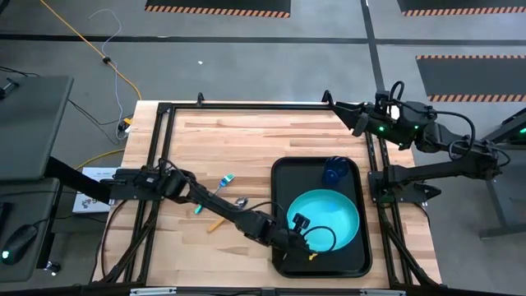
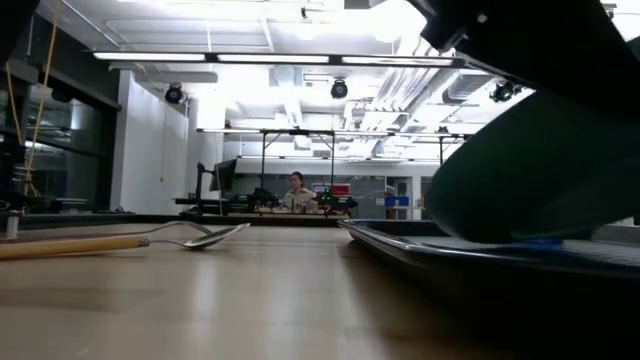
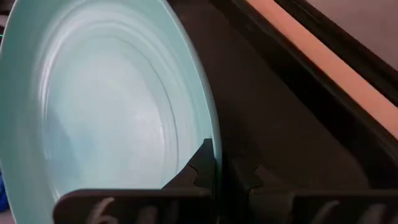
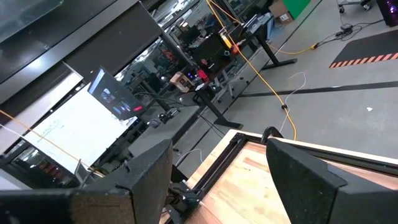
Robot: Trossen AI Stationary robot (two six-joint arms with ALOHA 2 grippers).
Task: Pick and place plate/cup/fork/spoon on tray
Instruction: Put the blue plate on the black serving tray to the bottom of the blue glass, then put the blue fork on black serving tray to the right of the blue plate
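Note:
The turquoise plate (image 1: 329, 215) is in the near half of the black tray (image 1: 280, 177), and the dark-blue cup (image 1: 334, 170) stands in the tray's far half. My left gripper (image 1: 304, 238) is shut on the plate's near-left rim; it also shows in the left wrist view (image 3: 224, 171). The fork (image 1: 224, 182) and the orange-handled spoon (image 1: 220, 219) lie on the wooden table left of the tray, partly under my left arm. My right gripper (image 1: 341, 113) waits open above the table's far right corner; its fingers are spread in the right wrist view (image 4: 224, 186). My left gripper pinches the plate's raised rim (image 3: 210, 134) between its two fingers, one finger (image 3: 202, 163) on the inner face and one (image 3: 249, 180) on the outer side. The fingers come from the table's left, slanting down. In the low view the plate (image 2: 540, 170) is tilted, its lower edge on the tray (image 2: 480, 250).
A black frame (image 1: 246, 105) runs along the table's edges. In the low view the spoon and fork (image 2: 190, 238) lie on the wood left of the tray. Bare wood shows on the far half of the table. A person sits at a desk far behind.

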